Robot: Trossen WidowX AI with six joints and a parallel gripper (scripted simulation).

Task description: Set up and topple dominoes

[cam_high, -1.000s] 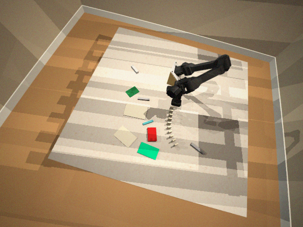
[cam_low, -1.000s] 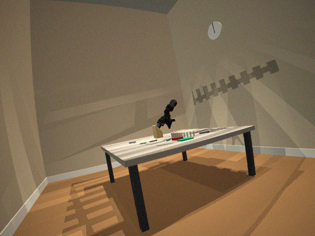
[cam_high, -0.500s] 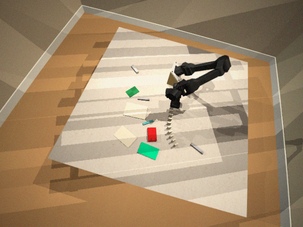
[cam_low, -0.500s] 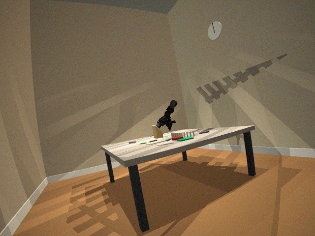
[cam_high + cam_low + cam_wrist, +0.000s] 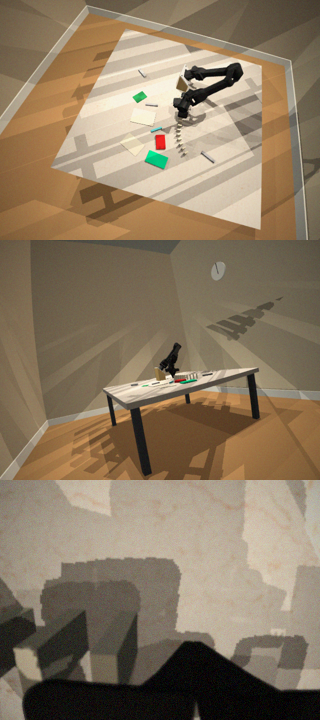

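A row of several small cream dominoes (image 5: 180, 140) (image 5: 188, 375) runs across the middle of the white table (image 5: 227, 191) (image 5: 134, 400). My gripper (image 5: 182, 115) (image 5: 172, 374) (image 5: 191, 649) is shut and empty. It is low over the table, right at the far end of the row, by the end domino (image 5: 179, 125). In the wrist view three dominoes (image 5: 107, 662) (image 5: 35, 662) of that end show close at the lower left, in shadow. I cannot tell whether my fingers touch the end one.
Flat cards lie left of the row: two green (image 5: 139, 96) (image 5: 156, 159), two cream (image 5: 143, 116) (image 5: 132, 144), and a red block (image 5: 160, 141). A teal bar (image 5: 156, 129) and three grey bars (image 5: 151, 104) (image 5: 142, 73) (image 5: 207, 156) lie flat. A tan wedge (image 5: 182, 83) stands by the arm.
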